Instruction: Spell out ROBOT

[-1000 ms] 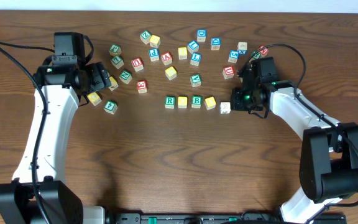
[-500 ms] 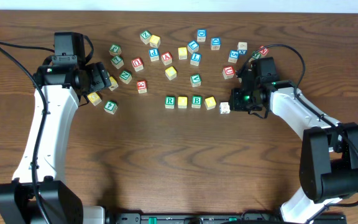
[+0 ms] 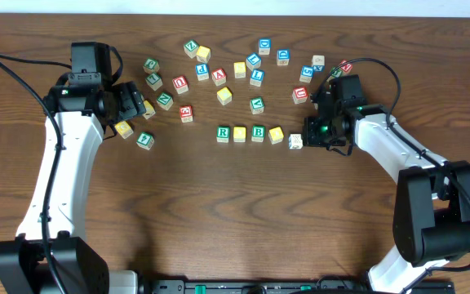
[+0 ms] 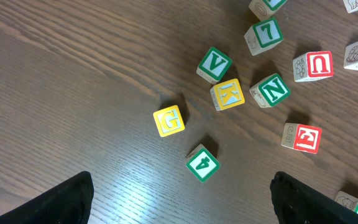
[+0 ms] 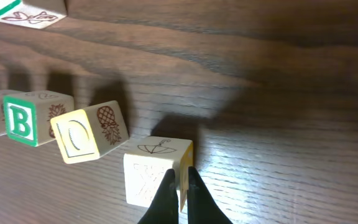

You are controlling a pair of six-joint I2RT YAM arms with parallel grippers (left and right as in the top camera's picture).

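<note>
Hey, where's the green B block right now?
In the overhead view, the green B block sits mid-table in the short row, flanked by a yellow block on the left and a skewed yellow block on the right.

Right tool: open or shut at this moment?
Shut. In the right wrist view the right tool has its jaws pressed together, tips at the edge of the pale cube, not around it.

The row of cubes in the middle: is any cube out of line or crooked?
Yes. The pale end cube sits lower than the line through the R cube and B cube, and it shows no coloured letter.
</note>
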